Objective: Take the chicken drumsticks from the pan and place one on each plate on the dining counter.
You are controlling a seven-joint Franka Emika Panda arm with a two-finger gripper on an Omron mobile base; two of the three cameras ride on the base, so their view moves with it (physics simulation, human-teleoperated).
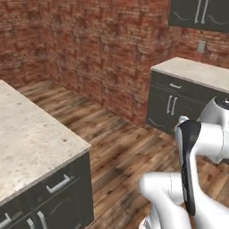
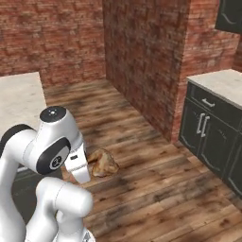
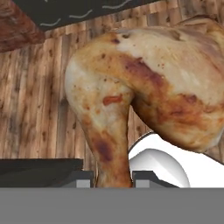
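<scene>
Now the claw [image 3: 113,178] pinches a chicken drumstick [image 3: 144,92] by its narrow bone end, holding it in the air above the wooden floor [image 2: 156,189], beyond the dining counter's [image 1: 27,138] corner.

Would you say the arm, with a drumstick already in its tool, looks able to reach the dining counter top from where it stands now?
Probably yes. The tool is shut on the drumstick, held above the wooden floor, and the dining counter lies close on the arm's left with open space between. No plates are visible there, though.
</scene>
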